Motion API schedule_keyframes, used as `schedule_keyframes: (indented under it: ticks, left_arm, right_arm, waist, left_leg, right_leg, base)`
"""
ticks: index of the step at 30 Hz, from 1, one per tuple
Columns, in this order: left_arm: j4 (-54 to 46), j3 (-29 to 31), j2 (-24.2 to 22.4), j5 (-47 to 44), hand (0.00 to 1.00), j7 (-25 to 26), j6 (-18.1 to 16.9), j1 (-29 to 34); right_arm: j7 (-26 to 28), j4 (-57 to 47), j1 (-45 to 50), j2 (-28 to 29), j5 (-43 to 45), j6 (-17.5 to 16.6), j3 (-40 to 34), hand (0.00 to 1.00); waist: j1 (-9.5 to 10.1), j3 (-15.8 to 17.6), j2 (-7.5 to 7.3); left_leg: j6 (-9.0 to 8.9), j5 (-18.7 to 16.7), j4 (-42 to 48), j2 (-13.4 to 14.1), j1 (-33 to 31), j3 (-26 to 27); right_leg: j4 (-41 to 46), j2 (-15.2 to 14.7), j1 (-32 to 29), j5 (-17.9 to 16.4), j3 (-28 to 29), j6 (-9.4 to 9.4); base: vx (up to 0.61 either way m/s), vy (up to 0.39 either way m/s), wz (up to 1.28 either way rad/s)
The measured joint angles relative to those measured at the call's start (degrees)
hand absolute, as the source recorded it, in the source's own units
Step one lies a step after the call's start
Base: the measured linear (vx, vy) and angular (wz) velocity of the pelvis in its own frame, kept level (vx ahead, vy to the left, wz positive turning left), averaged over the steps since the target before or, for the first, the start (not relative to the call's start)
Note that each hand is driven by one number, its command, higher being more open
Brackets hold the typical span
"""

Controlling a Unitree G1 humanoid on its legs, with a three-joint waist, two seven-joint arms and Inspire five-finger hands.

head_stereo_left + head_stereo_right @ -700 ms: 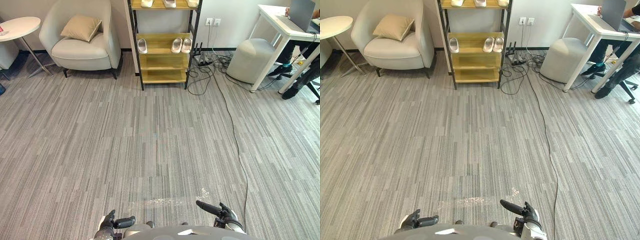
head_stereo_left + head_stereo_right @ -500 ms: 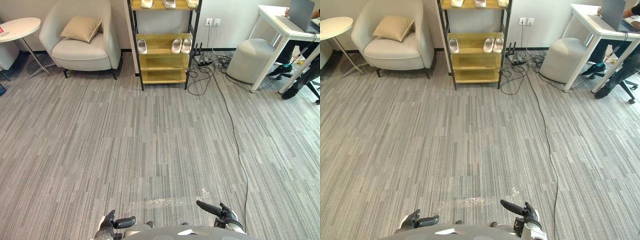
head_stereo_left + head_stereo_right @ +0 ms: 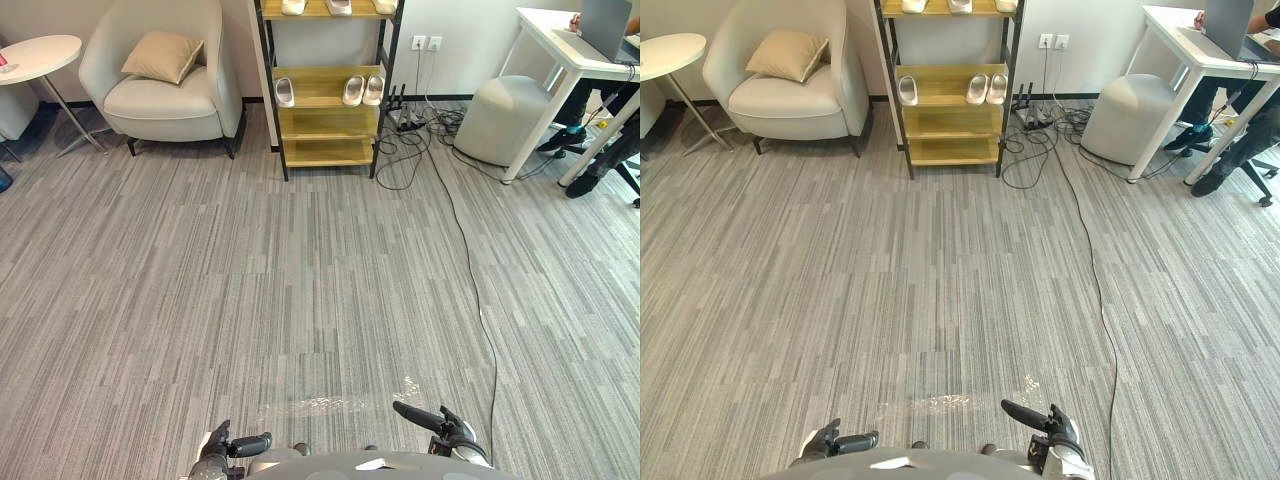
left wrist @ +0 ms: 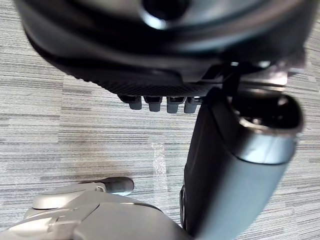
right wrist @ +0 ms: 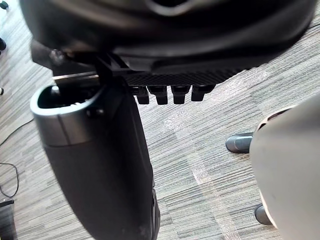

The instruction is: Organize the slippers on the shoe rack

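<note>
Slippers [image 3: 352,90]: pale pair side by side at the right of the shoe rack [image 3: 325,122] middle shelf, single slipper [image 3: 285,92] at its left, more on the top shelf. Rack stands at the far wall beside a grey armchair [image 3: 165,100]. Left hand [image 3: 240,446] and right hand [image 3: 440,425] hang low over the carpet, well apart from the rack, fingers relaxed and spread, holding nothing
</note>
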Motion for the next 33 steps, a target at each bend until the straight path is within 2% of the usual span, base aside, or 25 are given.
schedule_keyframes:
  ticks: [7, 12, 14, 15, 17, 18, 20, 22, 24, 25, 26, 28, 29, 30, 31, 33]
  left_arm:
    - [0.00, 0.00, -0.01, -0.04, 1.00, 0.28, -0.13, -0.01]
    - [-0.06, -0.01, 0.13, -0.05, 1.00, 0.32, -0.57, -0.29]
    - [-0.19, -0.15, 0.40, -0.17, 1.00, 0.31, -0.60, -1.68]
    - [-0.22, -0.21, 0.47, -0.37, 1.00, 0.32, -0.61, -1.87]
    - [-0.22, -0.65, 0.45, -0.94, 1.00, 0.33, -0.65, -2.41]
    - [-0.18, -0.91, 0.55, -1.05, 1.00, 0.27, -0.64, -2.51]
    - [-0.10, -1.94, 1.40, -1.03, 1.00, 0.24, -0.56, -2.91]
    - [0.02, -2.30, 1.60, -1.03, 1.00, 0.38, -0.43, -3.31]
    - [0.05, -2.29, 1.37, -1.02, 1.00, 0.39, -0.40, -3.33]
    - [0.06, -2.29, 1.18, -1.00, 1.00, 0.39, -0.38, -3.37]
    - [0.05, -2.27, 0.72, -0.96, 1.00, 0.38, -0.35, -3.65]
    - [0.05, -2.27, 0.68, -0.89, 1.00, 0.29, -0.36, -3.93]
    - [0.05, -2.23, 0.82, -0.80, 1.00, 0.22, -0.35, -3.93]
    - [0.11, -1.31, 0.71, 0.02, 1.00, 0.15, -0.36, -3.90]
    - [0.47, 0.08, -0.56, 0.13, 1.00, 0.41, -0.53, -4.68]
    - [0.41, 0.08, -1.00, 0.20, 1.00, 0.29, -0.84, -5.20]
  right_arm:
    - [0.04, 0.00, -0.05, -0.15, 0.01, 0.07, 0.44, 1.00]
    - [0.11, -0.03, -0.21, -0.50, 0.01, 0.22, 2.35, 1.00]
    - [0.11, -0.32, -0.75, -0.75, 0.04, 0.42, 2.25, 1.00]
    - [0.11, -0.32, -0.82, -0.82, 0.05, 0.45, 2.24, 1.00]
    - [0.15, -1.02, -1.17, -1.24, 0.15, 0.42, 2.26, 1.00]
    - [0.13, -1.38, -1.37, -1.28, 0.20, 0.34, 2.23, 1.00]
    - [0.23, -2.31, -1.49, -1.02, 0.27, -0.10, 2.18, 1.00]
    - [0.29, -2.34, -1.90, -1.05, 0.28, -0.20, 2.15, 1.00]
    - [0.26, -2.27, -2.61, -1.30, 0.27, -0.23, 2.14, 1.00]
    - [0.26, -2.29, -2.78, -1.49, 0.27, -0.25, 2.15, 1.00]
    - [0.22, -2.37, -4.01, -1.99, 0.27, -0.26, 2.18, 1.00]
    - [0.17, -2.36, -4.48, -1.95, 0.27, -0.25, 2.16, 1.00]
    - [0.23, -2.41, -4.60, -1.78, 0.28, -0.23, 2.23, 1.00]
    - [0.26, -2.44, -4.54, -1.55, 0.54, -0.23, 2.01, 1.00]
    - [0.26, -2.46, -5.37, -2.03, 0.71, -0.37, 1.25, 1.00]
    - [0.31, -2.50, -5.90, -1.84, 0.65, -0.84, 1.09, 1.00]
  waist:
    - [0.17, -0.06, -0.05]
    - [0.54, -0.21, -0.34]
    - [0.97, 0.10, -0.62]
    - [1.03, 0.31, -0.72]
    - [1.30, 1.14, -0.37]
    - [1.16, 1.21, -0.31]
    - [0.88, 1.70, -0.98]
    - [0.81, 1.96, -1.21]
    - [0.25, 2.37, -0.63]
    - [0.08, 2.59, -0.26]
    - [-0.14, 3.15, 0.74]
    - [-0.38, 3.38, 0.98]
    - [-0.39, 3.50, 0.62]
    - [-0.70, 3.54, 0.12]
    - [-0.85, 3.67, 1.93]
    - [-0.80, 3.64, 2.46]
  left_leg:
    - [0.03, -0.05, -0.03, 0.19, -0.70, 1.86]
    - [1.30, -1.16, 1.01, 0.27, -2.73, 3.30]
    - [2.00, -5.21, 7.77, 0.34, -7.06, 3.88]
    - [2.40, -5.97, 9.08, 0.32, -7.50, 4.08]
    - [3.36, -9.33, 13.60, 0.44, -7.96, 4.77]
    - [3.73, -9.85, 14.21, 0.36, -7.89, 4.77]
    - [4.67, -10.84, 14.18, -0.81, -6.22, 4.18]
    - [5.03, -12.24, 14.01, -0.47, -4.21, 2.74]
    - [4.36, -12.95, 12.45, 0.95, -2.12, 1.11]
    - [3.80, -12.88, 11.66, 1.67, -1.28, 0.80]
    - [2.73, -13.04, 9.83, 3.37, 0.27, 0.24]
    - [1.49, -13.03, 8.33, 4.32, 1.48, -0.20]
    - [0.29, -13.36, 7.87, 4.60, 2.69, -0.35]
    - [-1.73, -14.50, 7.93, 5.01, 4.53, -1.03]
    - [-2.86, -14.85, 9.85, 7.27, 4.71, -1.80]
    - [-4.12, -14.21, 15.67, 8.13, 2.04, -1.74]
  right_leg:
    - [-0.72, 0.32, -0.98, 0.65, 1.69, -0.15]
    - [-0.06, 0.31, -3.29, 0.86, 2.99, -0.02]
    - [9.81, -1.06, -9.17, -3.96, 3.28, 0.94]
    - [12.67, -1.50, -10.23, -5.29, 3.20, 1.45]
    - [27.68, -3.86, -16.07, -8.22, 0.41, 2.57]
    - [32.37, -4.76, -17.98, -8.23, -0.52, 2.54]
    - [45.04, -8.62, -23.32, -8.42, -3.43, 2.09]
    - [47.59, -9.94, -24.18, -11.06, -6.63, 0.96]
    - [42.98, -9.95, -25.17, -12.37, -11.05, -0.34]
    - [40.35, -9.51, -25.94, -12.33, -11.98, -0.33]
    - [33.91, -7.65, -28.35, -11.37, -12.83, -0.52]
    - [27.85, -5.85, -29.81, -8.15, -12.65, -0.35]
    - [24.99, -5.12, -30.57, -5.47, -12.24, -1.28]
    - [24.49, -5.05, -30.08, 1.24, -11.48, -5.50]
    - [27.77, -4.29, -30.01, -1.46, -13.08, -7.70]
    - [28.42, -3.66, -29.47, -4.36, -13.93, -7.97]
  base:
    - [-0.01, -0.016, -0.11]
    - [-0.01, -0.007, -0.16]
    - [0.02, 0.026, -0.09]
    - [0.03, 0.043, -0.15]
    - [0.03, 0.064, -0.21]
    - [0.03, 0.076, -0.10]
    - [0.09, 0.078, 0.09]
    - [0.19, 0.029, 0.27]
    - [0.25, -0.046, 0.39]
    - [0.35, -0.097, 0.38]
    - [0.37, -0.128, 0.32]
    - [0.38, -0.149, 0.26]
    - [0.54, -0.262, 0.34]
    - [0.69, -0.341, 0.51]
    - [0.71, -0.357, 0.50]
    - [0.54, -0.276, 0.27]
